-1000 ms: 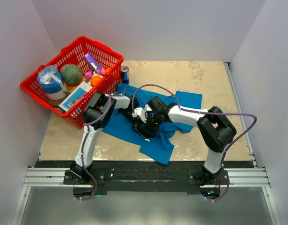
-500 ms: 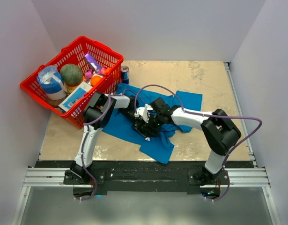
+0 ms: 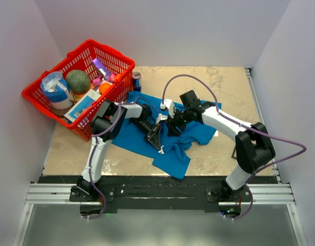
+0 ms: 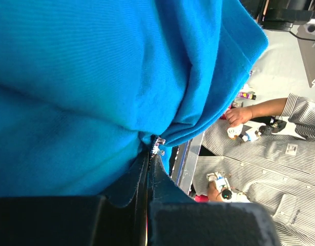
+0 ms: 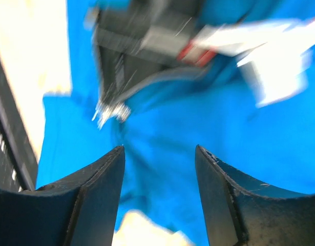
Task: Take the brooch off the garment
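Grey walls close in a tan surface (image 3: 234, 92), where the garment (image 3: 172, 159) lies rumpled beside a red basket (image 3: 113, 54) of groceries. From above, the left arm bends low and the left gripper (image 3: 158, 144) points toward the near edge, with the brooch (image 3: 160, 149) at its tip. The right arm stretches leftward, the right gripper (image 3: 171, 123) over the cloth. The left wrist view shows its jaws clenched on the brooch amid blue folds. The blurred right wrist view shows its jaws spread above the garment, grasping nothing.
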`<action>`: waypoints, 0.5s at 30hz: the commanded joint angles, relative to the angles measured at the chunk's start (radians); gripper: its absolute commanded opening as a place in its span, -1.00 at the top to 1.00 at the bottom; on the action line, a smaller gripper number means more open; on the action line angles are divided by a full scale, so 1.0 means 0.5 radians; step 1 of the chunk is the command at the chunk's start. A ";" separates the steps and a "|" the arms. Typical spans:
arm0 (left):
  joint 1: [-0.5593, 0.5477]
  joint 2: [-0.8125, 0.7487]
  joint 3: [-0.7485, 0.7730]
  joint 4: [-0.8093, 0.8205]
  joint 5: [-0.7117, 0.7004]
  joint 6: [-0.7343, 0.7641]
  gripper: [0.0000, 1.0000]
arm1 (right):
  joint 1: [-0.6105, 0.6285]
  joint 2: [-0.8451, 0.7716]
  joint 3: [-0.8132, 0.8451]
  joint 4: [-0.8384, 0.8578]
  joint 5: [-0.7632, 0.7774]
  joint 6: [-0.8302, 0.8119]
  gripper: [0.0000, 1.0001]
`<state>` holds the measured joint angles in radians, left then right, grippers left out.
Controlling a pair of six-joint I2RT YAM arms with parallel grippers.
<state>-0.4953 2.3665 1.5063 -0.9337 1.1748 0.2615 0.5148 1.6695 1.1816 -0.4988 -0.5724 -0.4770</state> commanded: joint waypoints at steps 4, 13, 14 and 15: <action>0.043 -0.085 0.058 0.070 -0.377 0.008 1.00 | 0.038 -0.283 -0.344 0.010 -0.009 -0.322 -0.28; 0.043 -0.097 0.175 0.039 -0.524 -0.014 1.00 | 0.182 -0.106 -0.354 0.197 0.031 -0.424 -0.31; 0.043 -0.103 0.181 0.045 -0.527 -0.017 1.00 | 0.200 -0.090 -0.348 0.212 0.037 -0.426 -0.31; 0.043 -0.106 0.190 0.048 -0.527 -0.020 1.00 | 0.231 -0.075 -0.342 0.218 0.052 -0.427 -0.31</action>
<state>-0.4950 2.3466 1.5661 -0.9817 1.0710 0.2440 0.5972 1.5978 0.9932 -0.4583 -0.5617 -0.6594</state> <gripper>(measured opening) 0.020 0.651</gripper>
